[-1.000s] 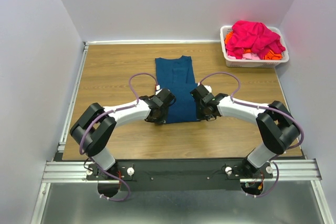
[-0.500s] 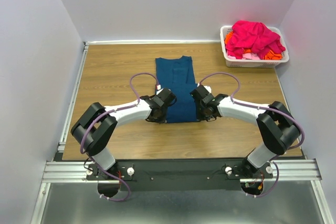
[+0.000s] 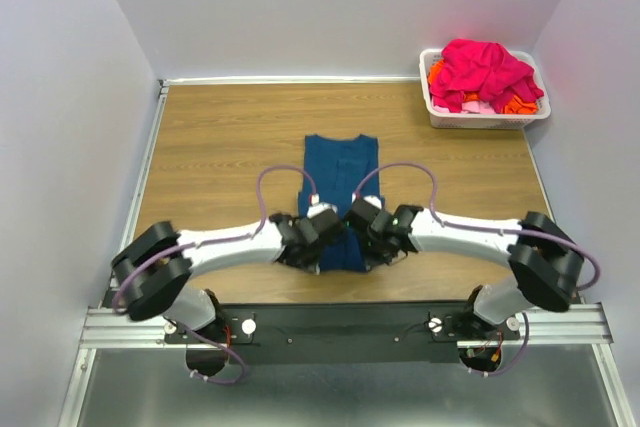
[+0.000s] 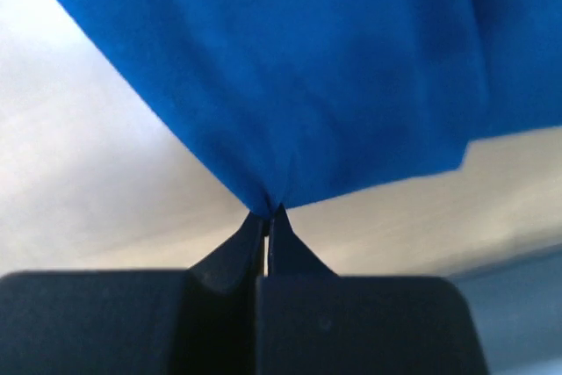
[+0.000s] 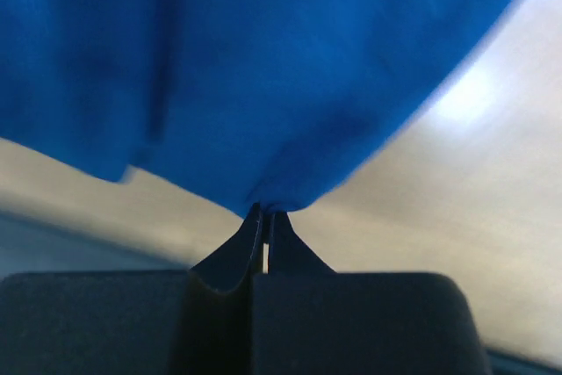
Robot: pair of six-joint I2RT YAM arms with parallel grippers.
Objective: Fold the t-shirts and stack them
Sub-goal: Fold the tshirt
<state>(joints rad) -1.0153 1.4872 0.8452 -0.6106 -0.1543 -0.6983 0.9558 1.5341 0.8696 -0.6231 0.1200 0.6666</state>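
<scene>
A dark teal-blue t-shirt (image 3: 340, 172), folded into a narrow strip, lies on the wooden table (image 3: 210, 147) in front of both arms. My left gripper (image 3: 322, 237) is shut on its near left corner. In the left wrist view the fingertips of that gripper (image 4: 266, 212) pinch a bunched point of the blue cloth (image 4: 307, 68). My right gripper (image 3: 362, 235) is shut on the near right corner, with the same pinch showing in the right wrist view (image 5: 266, 210) on the cloth (image 5: 290, 68). Magenta-pink t-shirts (image 3: 480, 67) and orange ones (image 3: 518, 104) lie heaped in the basket.
The white plastic basket (image 3: 480, 119) stands at the table's far right corner against the walls. A metal rail (image 3: 140, 187) runs along the table's left edge. Both arms reach inward low over the near strip of the table.
The left gripper has shut on the shirt's near corner. Both grippers have moved toward the near edge and closer together, pulling the blue shirt nearer.
</scene>
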